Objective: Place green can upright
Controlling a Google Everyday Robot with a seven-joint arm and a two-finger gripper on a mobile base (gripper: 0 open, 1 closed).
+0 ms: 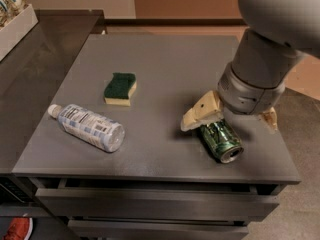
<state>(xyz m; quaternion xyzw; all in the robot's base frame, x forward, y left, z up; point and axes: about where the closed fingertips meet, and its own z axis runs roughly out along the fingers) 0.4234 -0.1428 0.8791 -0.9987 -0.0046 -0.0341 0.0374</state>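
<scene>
1. Seen on one grey table (pixel 165 69): three loose items, namely one can, one bottle and one sponge.
2. One green can (pixel 222 140), on its side at about 4 o'clock on the tabletop, not upright, open silver end pointing toward 5 o'clock near the front edge.
3. One gripper (pixel 229 126), low over the can's upper end at 4 o'clock, spread wide and pinching nothing.
4. Two tan fingers (pixel 200 114), one at the can's 10 o'clock just beside its upper end, the other at its 2 o'clock and apart from it; contact with the nearer one hard to judge.
5. One thick grey arm (pixel 265 69), reaching in from 2 o'clock and hiding the table's right edge.
6. One clear plastic bottle (pixel 87 128), on its side at 8 o'clock, white cap toward 10 o'clock, well apart from the can.
7. One green-topped yellow sponge (pixel 120 88), flat at 10 o'clock, between bottle and table centre, touching neither.
</scene>
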